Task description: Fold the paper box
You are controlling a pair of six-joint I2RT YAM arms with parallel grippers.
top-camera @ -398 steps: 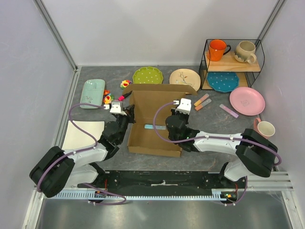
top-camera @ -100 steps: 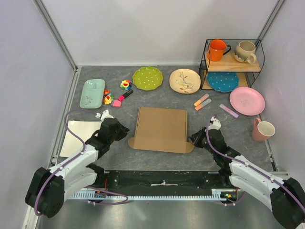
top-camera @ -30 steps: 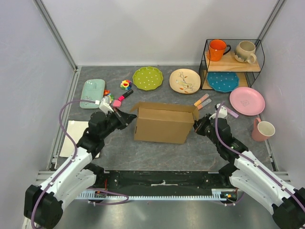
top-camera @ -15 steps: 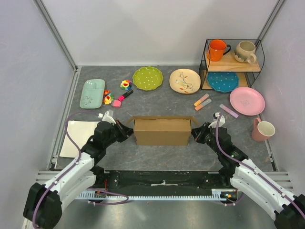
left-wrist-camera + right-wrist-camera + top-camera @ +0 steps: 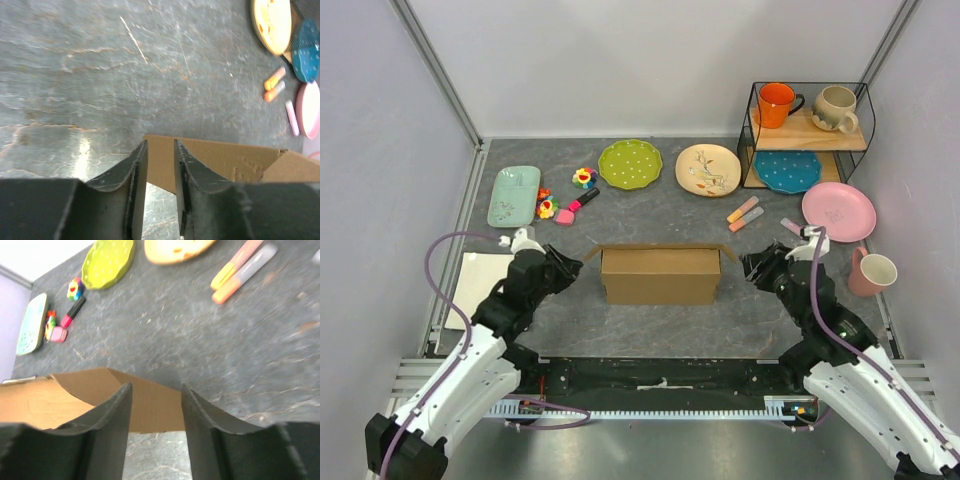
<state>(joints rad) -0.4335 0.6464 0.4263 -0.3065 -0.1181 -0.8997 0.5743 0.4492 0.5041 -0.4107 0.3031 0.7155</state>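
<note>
Grey stone-look table (image 5: 650,215), walled in on three sides. The paper box (image 5: 660,276) sits mid-table, near the front edge and between the two arms, with its long brown wall facing the arm bases and a small flap sticking out at each upper end. The left arm (image 5: 470,350) comes in from the left. Its left pincer (image 5: 563,268) is just beside the left flap and looks clear of it. In the wrist view the fingers (image 5: 137,165) stand slightly apart with nothing pinched, the cardboard edge just ahead of the tips. The right arm (image 5: 850,360) mirrors it. The right pincer (image 5: 750,268) is just off the right flap, fingers (image 5: 112,420) clearly spread and empty, with the flap visible through the gap. A wire shelf (image 5: 807,134) at far right carries an orange mug (image 5: 776,104) and a beige mug (image 5: 837,108) on top, and a teal plate (image 5: 787,170) below. A white tray (image 5: 480,285) lies flat at the left edge, partly under the left arm. A pink plate (image 5: 838,211) is on the right. A green plate (image 5: 630,163) and a cream plate (image 5: 708,168) are side by side at the back, and a pale green dish (image 5: 514,195) is at far left. A pink mug (image 5: 875,271) is near the right wall. Two orange markers (image 5: 744,214) lie behind the box's right end, and a lilac marker (image 5: 792,226) is next to the right wrist. A pink marker (image 5: 582,200) and small flower toys (image 5: 584,177) sit by the green dish.
</note>
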